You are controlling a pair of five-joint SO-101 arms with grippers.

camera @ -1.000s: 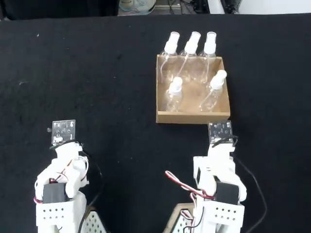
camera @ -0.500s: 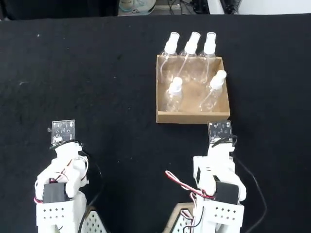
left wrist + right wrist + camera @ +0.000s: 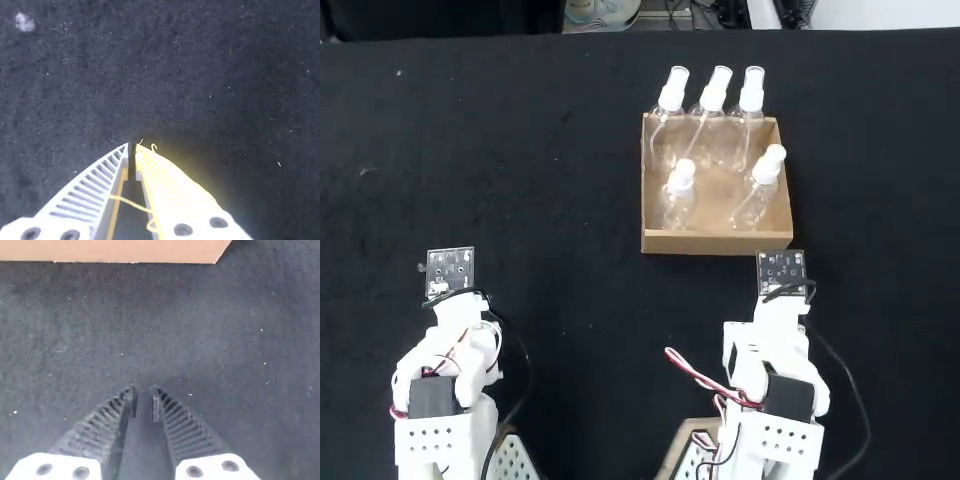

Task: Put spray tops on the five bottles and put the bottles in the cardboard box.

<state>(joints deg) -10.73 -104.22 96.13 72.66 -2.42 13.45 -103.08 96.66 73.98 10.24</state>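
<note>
At the near edge of the table (image 3: 550,150), toward its left corner, the left arm (image 3: 448,345) sits folded; the left gripper (image 3: 132,149) has its fingers pressed together above the black surface and grips nothing; also at the near edge, right of the middle, sits the right arm (image 3: 772,350); the right gripper (image 3: 143,392) has its fingers almost parallel with a thin gap between the tips, and nothing is in it; just beyond it is the near wall of the cardboard box (image 3: 717,242), which lies on the right half of the table, closer to the far edge; inside the box, two bottles stand by the near wall, one left (image 3: 677,205) and one right (image 3: 754,200); a row of three bottles (image 3: 705,130) stands along the far wall; each of the five carries a white spray top (image 3: 717,85)
</note>
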